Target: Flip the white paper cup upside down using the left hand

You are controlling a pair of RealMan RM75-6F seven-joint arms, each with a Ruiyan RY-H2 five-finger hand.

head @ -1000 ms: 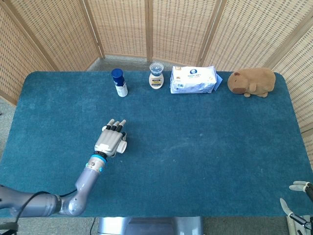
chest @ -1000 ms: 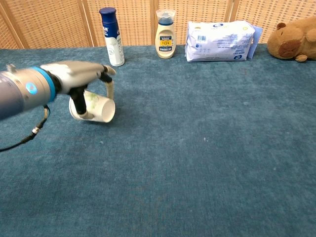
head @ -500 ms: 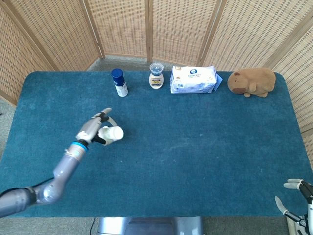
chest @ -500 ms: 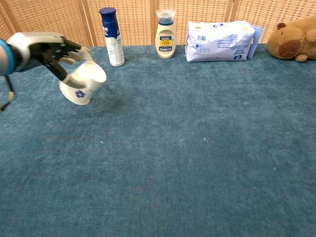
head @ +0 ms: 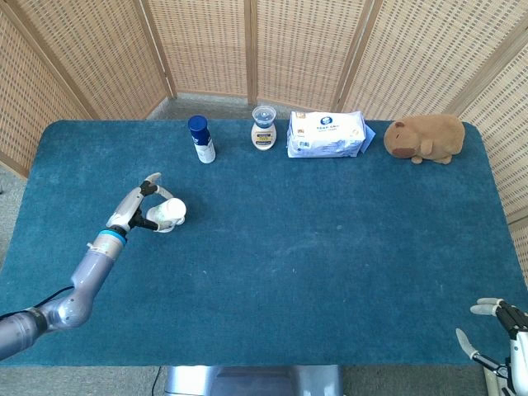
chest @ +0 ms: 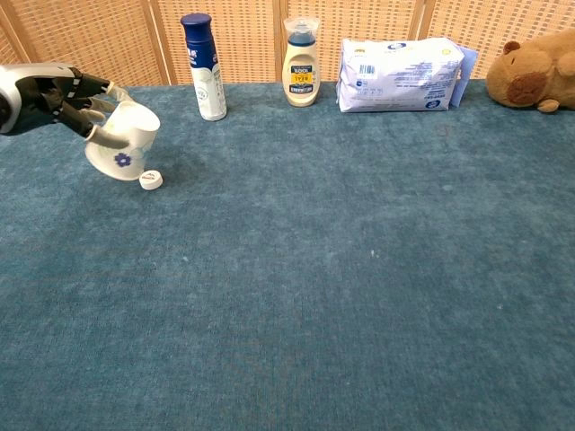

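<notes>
The white paper cup (chest: 123, 142) with a small blue flower print hangs tilted just above the blue table, its wide mouth facing down and left, its narrow base up. My left hand (chest: 63, 94) holds it from the left, fingers wrapped over its side. From the head camera, the left hand (head: 139, 206) and the cup (head: 170, 213) are at the table's left middle. My right hand (head: 493, 330) shows only at the bottom right corner, over the table's near right corner, fingers spread and holding nothing.
A small white disc (chest: 151, 180) lies on the cloth right beside the cup's mouth. Along the far edge stand a blue-capped spray can (chest: 203, 67), a cream bottle (chest: 301, 63), a wipes pack (chest: 400, 61) and a brown plush animal (chest: 537, 70).
The left hand lifted the cup off its side, carried it left and farther back, and turned its mouth downward. A small white disc now shows on the cloth.
</notes>
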